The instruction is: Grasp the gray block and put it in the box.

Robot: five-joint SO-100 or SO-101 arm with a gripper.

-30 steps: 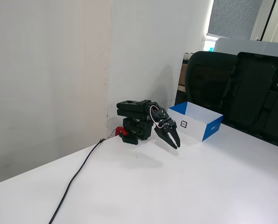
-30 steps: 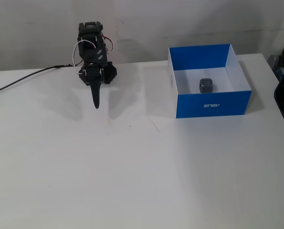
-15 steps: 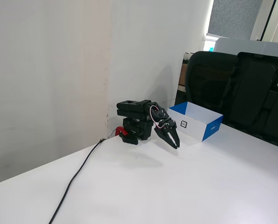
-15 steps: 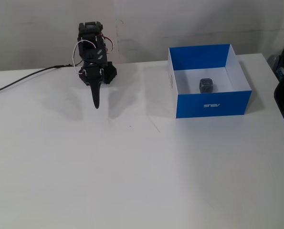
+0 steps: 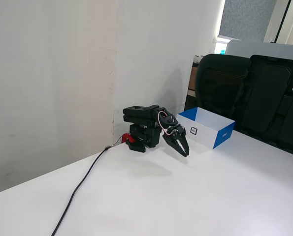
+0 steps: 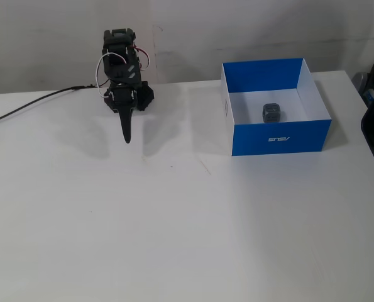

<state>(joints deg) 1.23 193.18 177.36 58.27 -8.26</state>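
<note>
The gray block (image 6: 271, 112) lies on the white floor of the box (image 6: 281, 137), a little right of its middle and apart from the walls. In the fixed view from the side, the box (image 5: 205, 133) shows its white panel with a small square mark, and its wall hides the block. The arm is folded low at the back of the table. My gripper (image 6: 127, 139) points down toward the table, far left of the box, with the jaws together and nothing between them. From the side, the gripper (image 5: 184, 153) hangs just above the table, in front of the box's near corner.
A black cable (image 6: 29, 106) runs from the arm's base off the table's left side. Black office chairs (image 5: 249, 93) stand behind the box beyond the table's far edge. A wall (image 5: 52, 73) rises right behind the arm.
</note>
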